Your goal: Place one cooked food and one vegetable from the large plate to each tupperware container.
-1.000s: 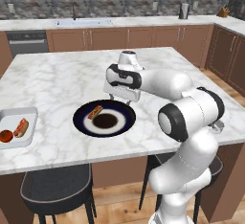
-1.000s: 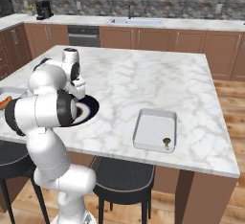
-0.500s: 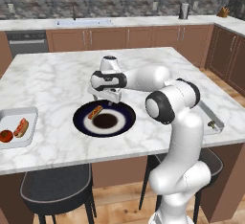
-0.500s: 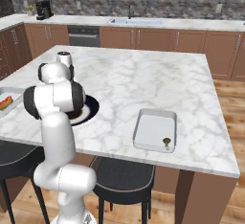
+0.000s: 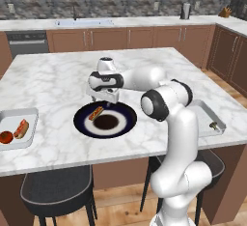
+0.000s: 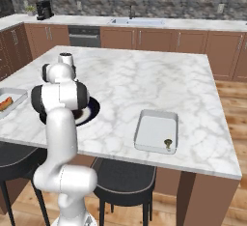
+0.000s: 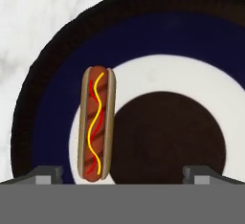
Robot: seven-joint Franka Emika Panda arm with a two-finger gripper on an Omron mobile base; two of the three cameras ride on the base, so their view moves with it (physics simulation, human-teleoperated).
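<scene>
On the marble island, the large plate (image 5: 105, 120) sits near the front edge, and the gripper (image 5: 102, 96) hovers just above its far rim with its jaws spread wide and nothing between them. A hot dog (image 7: 97, 122) striped with mustard and ketchup lies on the plate's white ring, just beside the dark brown centre; in the hand view it runs lengthwise, close to the left finger tip (image 7: 46, 174). At the island's left end, one tupperware container (image 5: 18, 128) holds a second hot dog (image 5: 21, 129) and a round red piece of food (image 5: 6, 137) side by side. Well apart, near the right front corner, the other container (image 6: 157, 132) has a small dark item (image 6: 168, 144) lying by its near rim.
</scene>
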